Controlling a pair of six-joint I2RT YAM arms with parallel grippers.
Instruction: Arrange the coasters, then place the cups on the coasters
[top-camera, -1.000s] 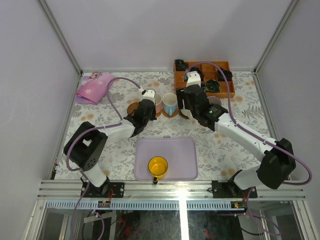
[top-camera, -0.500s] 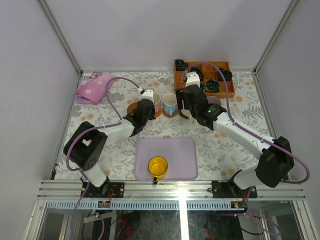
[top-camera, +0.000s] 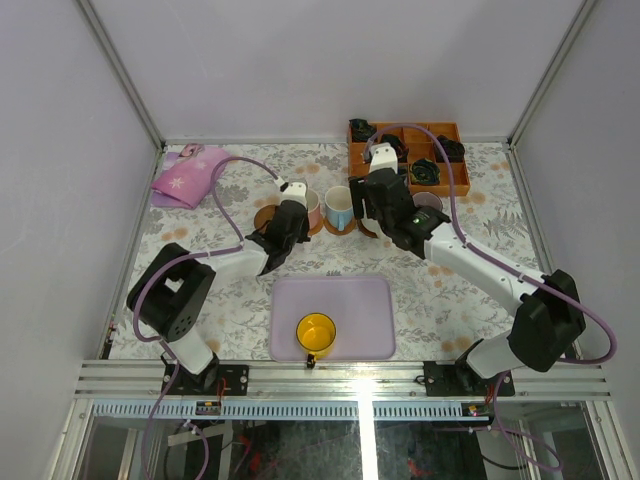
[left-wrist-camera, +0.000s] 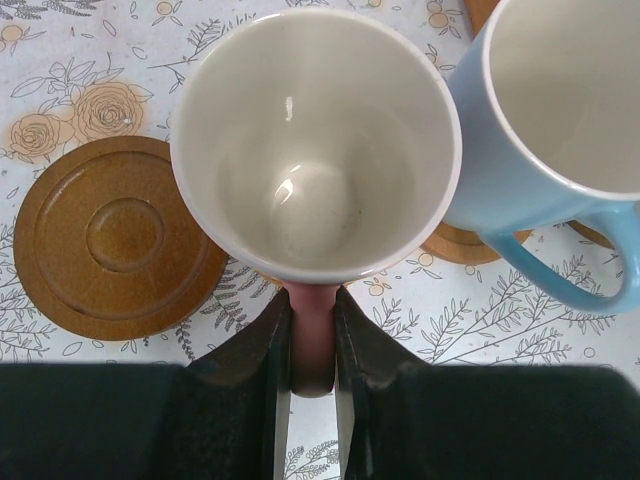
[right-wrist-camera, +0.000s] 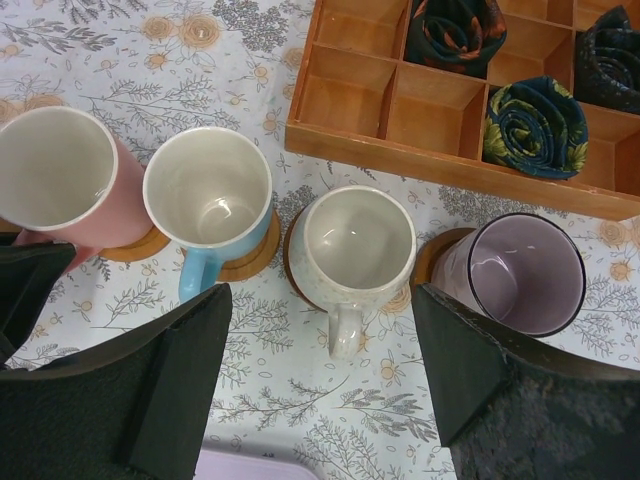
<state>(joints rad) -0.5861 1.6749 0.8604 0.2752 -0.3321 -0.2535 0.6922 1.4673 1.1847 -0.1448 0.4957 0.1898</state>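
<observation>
Left fingers (left-wrist-camera: 262, 352) pinched nearly together, right fingers (right-wrist-camera: 185, 370) spread wide

From my left wrist, the blue cup (left-wrist-camera: 540, 130) runs off at 2 o'clock and covers most of its coaster (left-wrist-camera: 458, 244). From my right wrist, the box (right-wrist-camera: 380, 155) is cut at 12 o'clock.

- The right gripper (right-wrist-camera: 320, 292) has shifted slightly nearer the compartment box (right-wrist-camera: 400, 155).
- The left gripper (left-wrist-camera: 312, 330), with the pink-handled cup (left-wrist-camera: 315, 150), has edged slightly farther from that box.
</observation>
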